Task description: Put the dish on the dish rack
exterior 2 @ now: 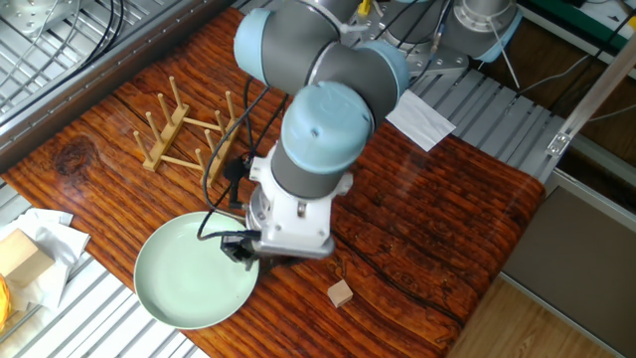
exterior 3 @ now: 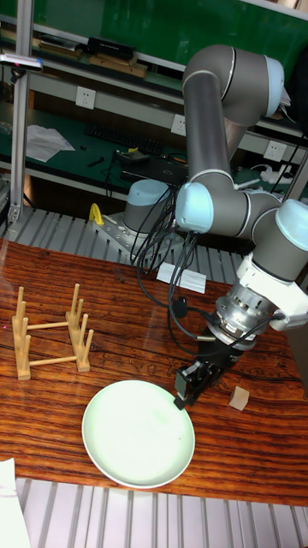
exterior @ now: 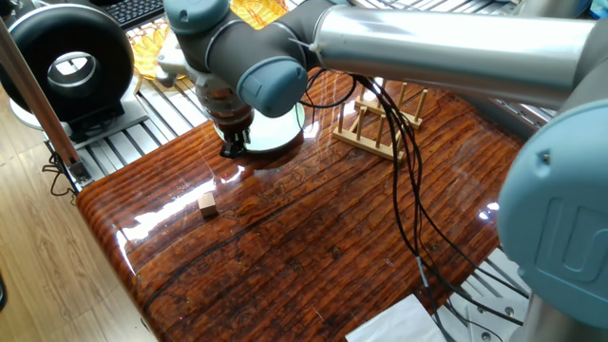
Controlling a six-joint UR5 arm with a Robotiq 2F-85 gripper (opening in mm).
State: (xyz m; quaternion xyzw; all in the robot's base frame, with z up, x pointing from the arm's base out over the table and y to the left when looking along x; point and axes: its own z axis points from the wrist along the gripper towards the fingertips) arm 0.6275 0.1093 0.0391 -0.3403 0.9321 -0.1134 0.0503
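The dish (exterior 2: 184, 278) is a pale mint-green plate lying flat on the wooden table near its edge. It also shows in the tall fixed view as the dish (exterior 3: 133, 437) and, partly behind the arm, as the dish (exterior: 277, 133). My gripper (exterior 2: 244, 255) points down at the dish's rim on the side nearest the wooden cube, with its fingers closed over the rim edge; gripper (exterior 3: 181, 396), gripper (exterior: 232, 148). The dish rack (exterior 2: 189, 134), light wood with upright pegs, stands empty a short way from the dish; dish rack (exterior 3: 50, 336), dish rack (exterior: 385, 119).
A small wooden cube (exterior 2: 341, 292) lies on the table close to the gripper. Black cables (exterior: 404, 190) hang from the arm over the rack side. Yellow wicker baskets (exterior: 152, 47) and a black round device (exterior: 68, 62) sit beyond the table edge. White paper (exterior 2: 420, 116) lies at the far corner.
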